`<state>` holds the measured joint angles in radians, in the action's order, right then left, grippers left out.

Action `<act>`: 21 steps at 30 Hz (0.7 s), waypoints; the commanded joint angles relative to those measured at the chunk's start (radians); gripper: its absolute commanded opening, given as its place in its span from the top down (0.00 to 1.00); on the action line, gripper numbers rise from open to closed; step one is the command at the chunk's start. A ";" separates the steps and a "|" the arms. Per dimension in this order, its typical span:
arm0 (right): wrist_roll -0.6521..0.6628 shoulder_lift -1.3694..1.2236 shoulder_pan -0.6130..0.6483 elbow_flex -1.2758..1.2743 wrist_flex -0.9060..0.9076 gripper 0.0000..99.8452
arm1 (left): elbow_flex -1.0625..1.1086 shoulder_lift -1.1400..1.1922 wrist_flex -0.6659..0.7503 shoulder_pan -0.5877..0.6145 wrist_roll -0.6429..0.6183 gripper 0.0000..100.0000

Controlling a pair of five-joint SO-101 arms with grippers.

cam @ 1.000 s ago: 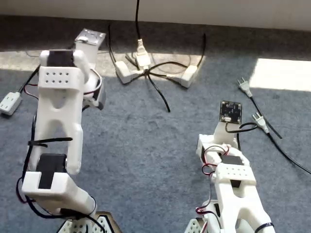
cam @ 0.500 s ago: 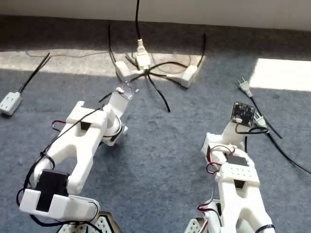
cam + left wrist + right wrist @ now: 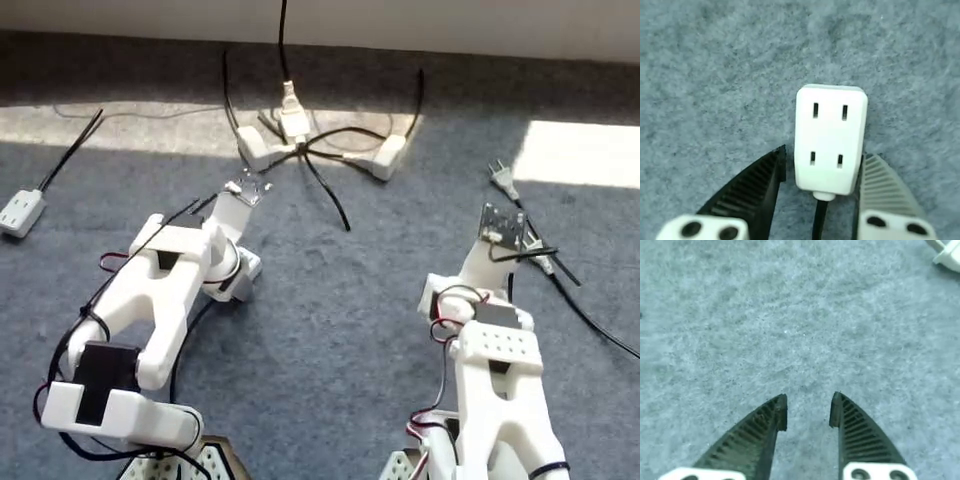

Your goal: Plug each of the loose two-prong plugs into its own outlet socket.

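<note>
At the left edge of the carpet (image 3: 330, 300) a spare outlet (image 3: 20, 212) is lying flat, its black cord (image 3: 70, 150) running away toward the far edge. To its right the left arm (image 3: 150, 300) is leaning from the near edge toward the middle of the carpet. The left gripper (image 3: 824, 152) is opening around a white outlet (image 3: 830, 125) by its cord end, with a black finger (image 3: 757, 187) and a pale finger (image 3: 882, 187) beside its two long sides. The outlet's face, with two pairs of slots, is pointing at the wrist camera, and its black lead (image 3: 819, 220) is dropping back between the fingers. Beyond that gripper, near the far edge, a left centre outlet (image 3: 254, 150) and a right centre outlet (image 3: 390, 157) are lying angled toward each other. Crossing cords (image 3: 325, 192) are spreading between them and a white connector (image 3: 292, 122) is sitting just behind the crossing. Further right, the right arm (image 3: 495, 380) is standing up from the near edge. The right gripper (image 3: 808, 399) is hanging released over bare carpet, its fingers parted a little with nothing between them. Toward the right edge two loose plugs are lying on the carpet. The far plug (image 3: 503, 178) is lying beside a sunlit patch (image 3: 580, 150) and the near plug (image 3: 538, 256) just beside the right arm's wrist, both unplugged.
</note>
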<state>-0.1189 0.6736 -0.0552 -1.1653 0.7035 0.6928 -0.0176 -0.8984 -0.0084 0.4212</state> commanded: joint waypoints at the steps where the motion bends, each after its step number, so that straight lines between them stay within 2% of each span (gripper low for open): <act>1: -0.005 0.016 -0.008 0.145 0.091 0.85 | 0.002 -0.018 0.014 0.015 0.006 0.77; 7: 0.098 0.005 -0.010 0.415 0.234 0.85 | 0.004 -0.019 0.014 0.015 0.006 0.77; 10: 0.117 -0.087 -0.047 0.611 0.323 0.85 | 0.004 -0.019 0.014 0.015 0.006 0.77; 15: 0.121 -0.423 -0.137 1.018 0.481 0.85 | 0.005 -0.019 0.014 0.013 0.006 0.77; 21: 0.226 -0.937 -0.139 1.563 0.657 0.85 | 0.013 -0.019 0.014 0.012 0.006 0.77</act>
<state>0.0514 -0.0338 -0.1903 0.0836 1.2881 0.6943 -0.0176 -0.8953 -0.0054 0.4212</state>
